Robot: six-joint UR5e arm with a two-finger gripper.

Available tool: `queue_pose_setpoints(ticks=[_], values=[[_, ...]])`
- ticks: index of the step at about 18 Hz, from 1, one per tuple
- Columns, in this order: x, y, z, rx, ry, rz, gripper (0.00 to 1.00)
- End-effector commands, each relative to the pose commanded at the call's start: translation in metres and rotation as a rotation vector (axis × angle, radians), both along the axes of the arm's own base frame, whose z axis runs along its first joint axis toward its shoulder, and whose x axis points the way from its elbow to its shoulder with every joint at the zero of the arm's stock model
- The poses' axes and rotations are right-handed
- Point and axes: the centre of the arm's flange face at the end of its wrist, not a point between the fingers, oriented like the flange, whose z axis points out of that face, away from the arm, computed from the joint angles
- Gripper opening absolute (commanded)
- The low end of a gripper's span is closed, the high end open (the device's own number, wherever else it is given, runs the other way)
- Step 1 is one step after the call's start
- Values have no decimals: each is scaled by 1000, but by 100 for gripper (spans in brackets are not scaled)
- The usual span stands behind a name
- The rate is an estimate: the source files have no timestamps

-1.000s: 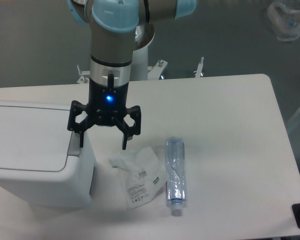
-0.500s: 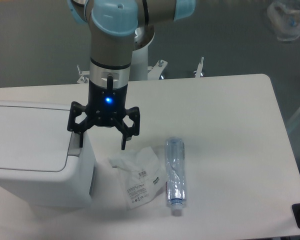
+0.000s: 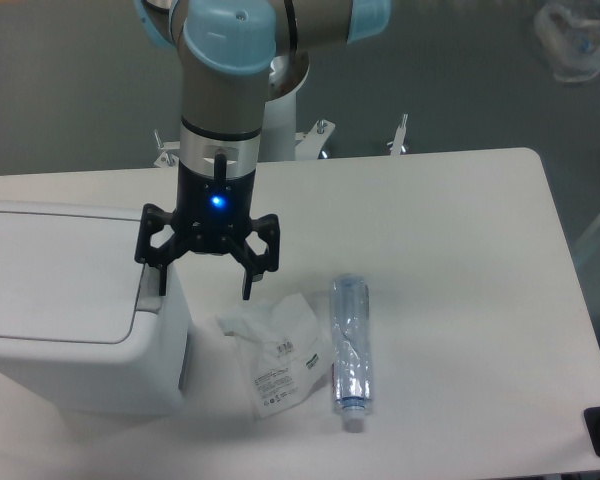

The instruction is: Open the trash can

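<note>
Fingers on the gripper point(image 3: 206, 283) are spread wide apart and hold nothing. The gripper hangs in the middle left of the frame, and one finger tip sits right by the grey push tab point(image 3: 148, 296) at the right edge of the trash can point(image 3: 75, 310). The trash can is at the lower left of the frame, and its flat lid looks shut, so the opening is not yet done. Things could go wrong from here. If the finger comes down beside the tab and not on it, it may slip down the side of the bin and the lid will stay shut. If it pushes sideways, the whole bin may slide on the table point(image 3: 450, 250). The other finger hangs high above a crumpled plastic bag point(image 3: 277, 355), too high to snag it. Counting up: one trash can, one gripper, one plastic bag, and one clear bottle point(image 3: 349, 345) lying flat at the lower middle.
</note>
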Motion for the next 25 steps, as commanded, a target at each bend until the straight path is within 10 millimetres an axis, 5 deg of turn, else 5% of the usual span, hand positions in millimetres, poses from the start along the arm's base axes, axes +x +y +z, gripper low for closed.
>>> queue_pose_setpoints(ticks=[9, 14, 20, 25], values=[[0, 0, 8, 10, 9, 0, 100], [-8, -7, 88, 121, 100, 24, 100], [-114, -83, 100, 100, 183, 169, 100], [-177, -137, 77, -64, 307, 165, 100]])
